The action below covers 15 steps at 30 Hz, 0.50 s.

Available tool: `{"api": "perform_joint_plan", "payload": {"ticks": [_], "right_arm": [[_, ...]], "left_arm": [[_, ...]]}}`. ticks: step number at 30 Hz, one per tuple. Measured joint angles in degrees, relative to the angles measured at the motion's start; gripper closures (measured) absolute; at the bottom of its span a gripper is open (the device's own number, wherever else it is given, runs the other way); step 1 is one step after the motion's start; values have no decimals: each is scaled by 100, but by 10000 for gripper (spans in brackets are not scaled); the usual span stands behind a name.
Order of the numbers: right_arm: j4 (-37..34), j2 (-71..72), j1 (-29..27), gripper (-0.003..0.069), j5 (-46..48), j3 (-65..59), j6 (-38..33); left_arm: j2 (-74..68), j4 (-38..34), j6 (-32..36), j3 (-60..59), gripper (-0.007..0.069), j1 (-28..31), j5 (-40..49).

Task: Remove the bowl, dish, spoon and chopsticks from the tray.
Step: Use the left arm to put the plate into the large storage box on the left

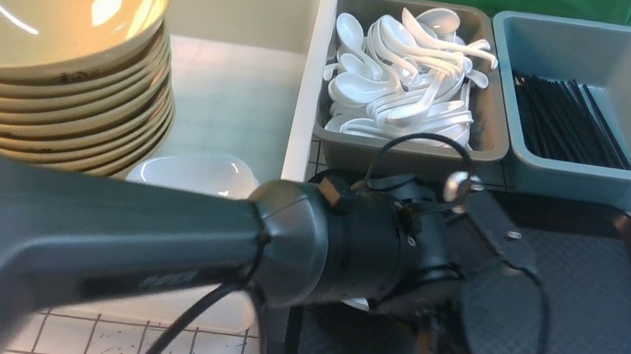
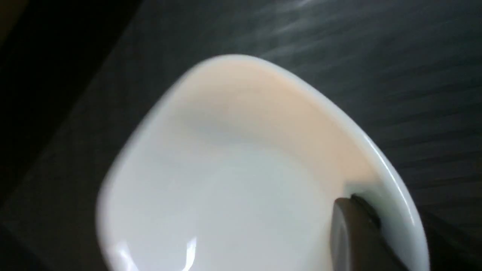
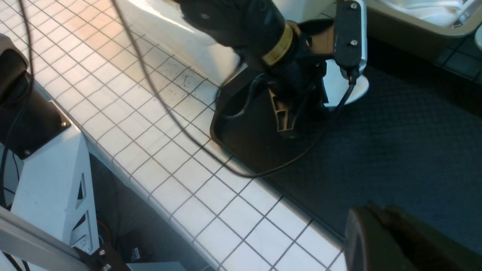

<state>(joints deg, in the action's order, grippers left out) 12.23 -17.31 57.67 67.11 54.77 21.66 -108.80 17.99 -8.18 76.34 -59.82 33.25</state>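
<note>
The small glossy white square dish (image 2: 233,169) is being pinched at its rim by the left pincer (image 1: 440,343) — one finger (image 2: 350,233) is being pressed against the inner wall — over the left part of the large black diamond-textured tray (image 1: 577,337), just beside the big white plastic tub (image 1: 287,25). The right pincer (image 3: 384,233) is being held closed with nothing in it, well apart from the dish.
</note>
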Motion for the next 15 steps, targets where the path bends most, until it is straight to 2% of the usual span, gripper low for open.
{"api": "perform_joint_plan", "payload": {"ticks": [5, 15], "right_arm": [[151, 0, 0, 613, 0, 34, -17], [298, 0, 0, 613, -25, 374, -39]], "left_arm": [[684, -188, -168, -24, 609, -326, -138], [2156, -156, -168, -29, 609, -346, 42]]}}
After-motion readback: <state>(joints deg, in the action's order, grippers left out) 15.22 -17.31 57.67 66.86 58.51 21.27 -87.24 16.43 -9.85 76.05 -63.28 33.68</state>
